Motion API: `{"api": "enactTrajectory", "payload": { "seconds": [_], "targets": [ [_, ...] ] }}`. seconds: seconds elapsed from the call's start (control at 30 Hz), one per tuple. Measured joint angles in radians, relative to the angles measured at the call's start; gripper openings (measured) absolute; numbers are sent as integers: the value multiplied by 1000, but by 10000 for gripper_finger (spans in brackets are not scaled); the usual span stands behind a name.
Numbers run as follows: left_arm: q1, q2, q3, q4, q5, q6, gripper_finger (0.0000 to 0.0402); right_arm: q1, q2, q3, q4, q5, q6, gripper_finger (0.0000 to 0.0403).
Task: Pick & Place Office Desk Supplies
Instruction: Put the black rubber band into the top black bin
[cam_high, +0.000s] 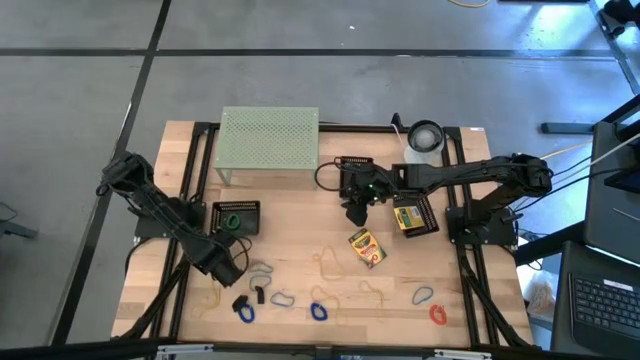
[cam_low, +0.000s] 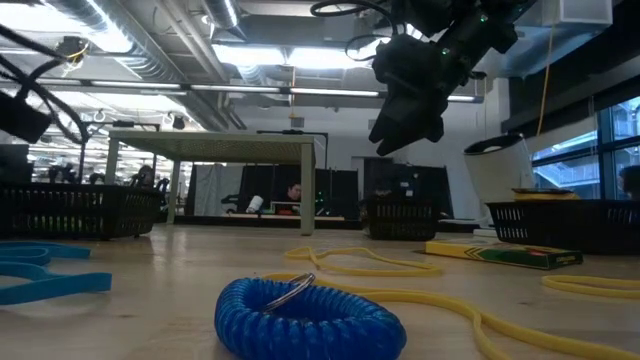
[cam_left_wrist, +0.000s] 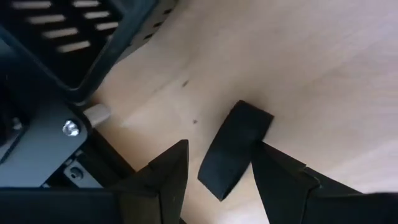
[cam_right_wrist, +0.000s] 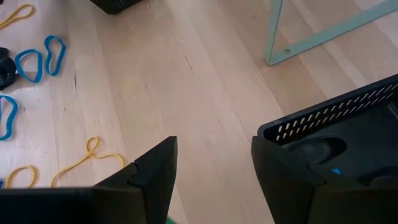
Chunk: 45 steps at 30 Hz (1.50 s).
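- Your left claw (cam_left_wrist: 217, 186) hangs low over the tabletop (cam_high: 300, 240), at about 8 o'clock on it. Its two fingers are partly open and hold nothing.
- A small black clip (cam_left_wrist: 233, 149) lies flat between those fingers. It looks light, flat and stiff. You could pinch it across its thin middle. I think it may slide on the smooth wood, so close gently.
- Just beside that claw sits a black tray (cam_high: 236, 218), toward 9 o'clock, with something green in it.
- Near the front edge, from 7 to 5 o'clock, lie the blue loop clip (cam_low: 305, 312), more blue ones, a red loop clip (cam_high: 438, 314) and thin rubber bands (cam_low: 480, 320). The bands are soft and floppy, so they are hard to pinch. Take a loop clip by its rim.
- Past the middle, a crayon box (cam_high: 367, 248) lies flat on the wood. It is a light cardboard box, so hold it across its short sides and do not squash it.
- Your right claw (cam_right_wrist: 211, 180) hovers high near the middle, spread open and empty.
- A second crayon box (cam_high: 408, 216) rests in a black tray at 3 o'clock.
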Motion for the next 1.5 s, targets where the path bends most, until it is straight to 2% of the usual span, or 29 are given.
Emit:
{"api": "enactTrajectory", "payload": {
  "seconds": [0.1, 0.23, 0.5, 0.67, 0.8, 0.93, 1.07, 1.2, 1.33, 1.5],
  "targets": [
    [0, -1, -28, 42, 13, -12, 161, 0, 0, 0, 0, 0, 1, 207],
    [1, -4, -47, 88, 27, -12, 129, 0, 0, 0, 0, 0, 2, 207],
    [1, -6, -33, 109, 30, -21, 12, 0, 0, 0, 0, 0, 2, 207],
    [-1, -19, 9, 112, 32, -20, 5, 0, 0, 0, 0, -24, 41, 207],
    [0, -36, 59, 104, -46, 0, 4, 2, 0, 0, 23, -108, 55, 207],
    [1, -53, 133, 116, -206, 79, 4, 17, 0, 0, 72, -151, 55, 207],
    [17, -55, 219, 126, -449, 213, 5, 42, 0, 0, 151, -230, 43, 207],
    [61, -56, 281, 212, -636, 409, 5, 78, 0, 0, 251, -337, 29, 207],
    [123, -56, 314, 393, -744, 675, 5, 118, -17, 0, 325, -424, 29, 207],
    [203, -56, 314, 743, -779, 1083, 5, 168, -77, 0, 344, -417, 24, 207]
  ]
}}
